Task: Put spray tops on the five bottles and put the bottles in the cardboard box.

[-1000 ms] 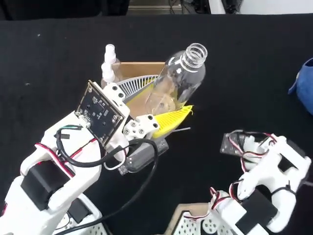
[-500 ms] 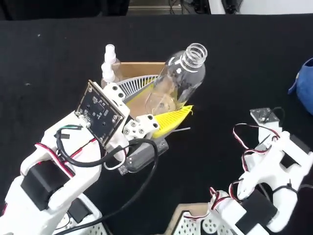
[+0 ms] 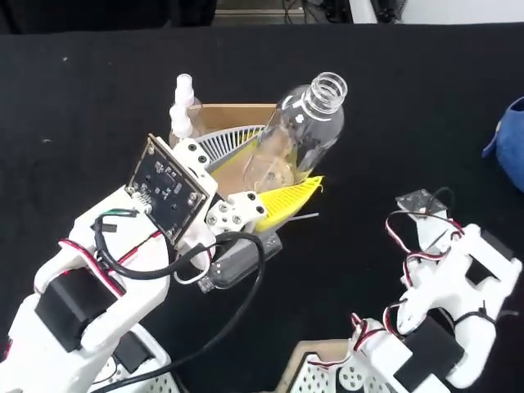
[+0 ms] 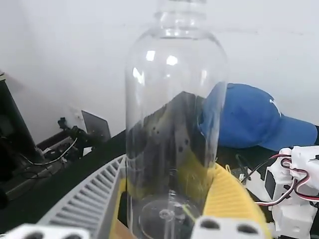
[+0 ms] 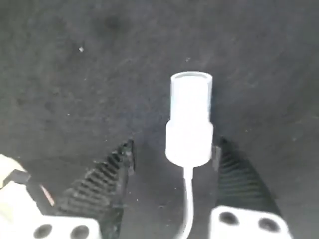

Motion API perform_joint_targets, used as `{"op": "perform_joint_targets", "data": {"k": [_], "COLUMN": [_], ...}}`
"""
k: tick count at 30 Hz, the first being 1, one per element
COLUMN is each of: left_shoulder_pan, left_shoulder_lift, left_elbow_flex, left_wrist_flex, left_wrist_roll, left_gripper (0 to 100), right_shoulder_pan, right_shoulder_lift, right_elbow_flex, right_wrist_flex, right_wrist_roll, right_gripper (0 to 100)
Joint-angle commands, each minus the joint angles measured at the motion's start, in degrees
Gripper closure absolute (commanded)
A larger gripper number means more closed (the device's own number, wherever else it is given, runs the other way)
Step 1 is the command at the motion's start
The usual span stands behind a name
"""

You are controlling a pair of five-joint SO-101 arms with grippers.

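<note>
The left gripper [image 4: 168, 164] is clamped on the clear bottle [image 3: 299, 131], holding it tilted over the cardboard box [image 3: 225, 115], open neck toward one o'clock. At four o'clock from the bottle, the right gripper [image 5: 174, 145] stands unclenched astride the spray top [image 5: 189, 119], which lies on the black table [image 3: 393, 98]. It should probably close squarely on the collar, not the thin tube.

The bottle [image 4: 174, 124] is clear and colourless; the left gripper [image 4: 172, 169] is white with one yellow ribbed finger [image 4: 232, 199] and one grey ribbed finger [image 4: 82, 201]; the cardboard box [image 3: 233, 115] is plain brown, its spray tops [image 3: 182, 102] white. The table [image 3: 409, 98] is matt black (flecked with pale lint in the right wrist view); the cap [image 4: 249, 119] is solid blue; the loose spray top [image 5: 191, 119] is white; the right gripper [image 5: 174, 149] has black ridged fingers [image 5: 102, 184] on white mounts, with red and black wires [image 3: 395, 233].
</note>
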Motion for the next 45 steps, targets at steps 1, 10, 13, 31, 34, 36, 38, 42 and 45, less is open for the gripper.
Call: {"op": "perform_joint_targets", "data": {"k": [1,10,13,31,34,36,38,42,45], "left_shoulder_pan": [0.7,0.7,1.6,13.1,13.1,13.1,13.1,13.1,13.1], "left_shoulder_lift": [-0.8,-0.8,-0.8,-0.9,-0.9,-0.9,-0.9,-0.9,-0.9], "left_elbow_flex": [-1.2,-0.7,-0.7,3.3,3.4,3.4,3.4,3.4,3.4], "left_wrist_flex": [-0.9,-0.9,-0.9,-4.0,-4.5,-4.5,-4.4,-4.3,-4.2], "left_wrist_roll": [-0.6,-0.9,-0.9,-1.0,-1.0,-1.0,-1.0,-1.0,-1.0], "left_gripper": [97,97,97,97,97,97,97,97,97], "right_shoulder_pan": [-1.0,-0.4,-1.4,-21.5,-27.3,-30.1,-32.7,-36.7,-37.6], "right_shoulder_lift": [-2.0,-6.7,-11.2,-19.6,-19.6,-19.9,-20.0,-20.0,-20.0], "right_elbow_flex": [-1.4,-22.5,-34.9,-104.3,-109.0,-111.1,-112.7,-115.7,-117.1], "right_wrist_flex": [0.8,12.0,20.7,33.3,30.8,29.1,27.6,23.0,19.4], "right_wrist_roll": [1.5,-15.6,-24.9,-77.0,-80.6,-82.0,-83.3,-85.8,-87.7], "right_gripper": [99.6,98.8,98.8,98.7,98.7,98.7,98.7,98.7,98.7]}}
